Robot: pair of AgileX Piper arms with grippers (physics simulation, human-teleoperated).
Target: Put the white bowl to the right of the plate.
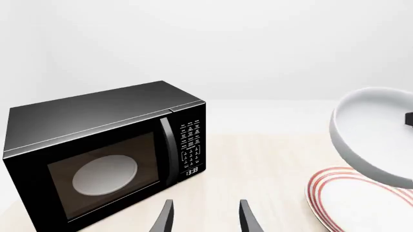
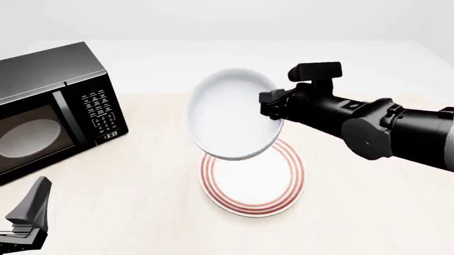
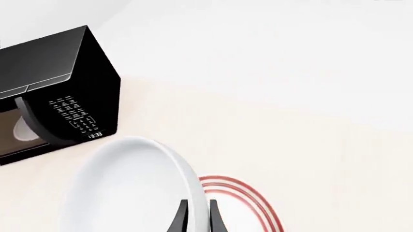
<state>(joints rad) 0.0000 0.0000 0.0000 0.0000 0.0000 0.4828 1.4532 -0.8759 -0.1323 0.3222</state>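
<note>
**Inspector:** Above the red-ringed plate [image 2: 253, 179], the white bowl [image 2: 233, 114] hangs tilted, off the counter [image 2: 142, 175]. Right gripper [image 3: 196, 216] has its fingers pinched on the rim.

**Assistant:** Why lifted?

**Inspector:** Likely to clear the plate before travelling right. Left gripper [image 1: 205, 217] is idle near the black microwave [image 1: 103, 152], fingers spread, holding nothing.
</note>
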